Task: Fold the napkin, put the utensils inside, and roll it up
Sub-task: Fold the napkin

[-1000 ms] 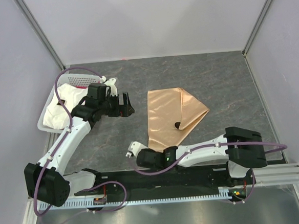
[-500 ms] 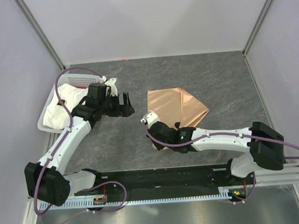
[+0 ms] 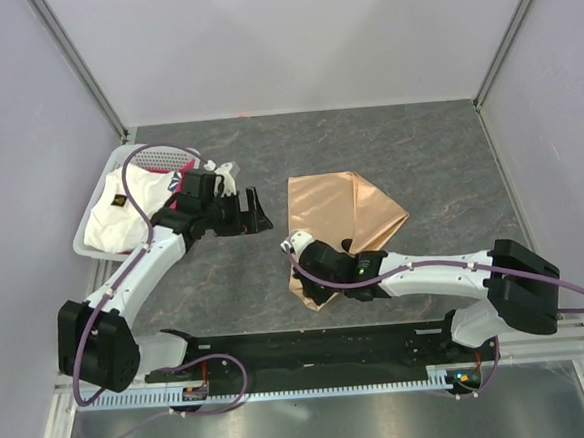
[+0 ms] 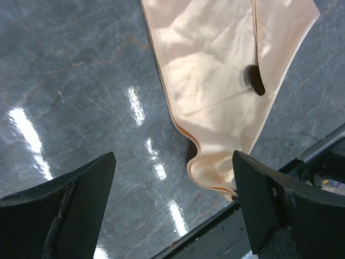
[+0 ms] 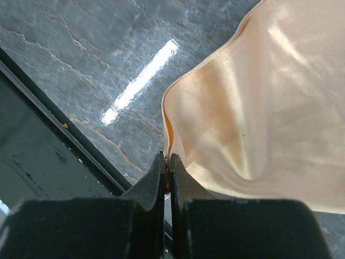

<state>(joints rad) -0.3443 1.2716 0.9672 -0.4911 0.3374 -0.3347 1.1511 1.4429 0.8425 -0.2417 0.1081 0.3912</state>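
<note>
Caught between the right fingers (image 5: 154, 186), at their tips: napkin (image 5: 259, 108) edge. Ahead of the left fingers (image 4: 70, 202), on that napkin, seemingly a spoon (image 4: 254, 81).

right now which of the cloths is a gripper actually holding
The peach-tan napkin on the table: the right gripper is shut on its near corner. The white cloth lies in the basket, ungripped.

The top camera looks down from afar, while wrist cameras peer closely past the left pincer (image 4: 173, 156) and right pincer (image 5: 167, 162), all sharing the napkin (image 3: 337, 211) ahead.
</note>
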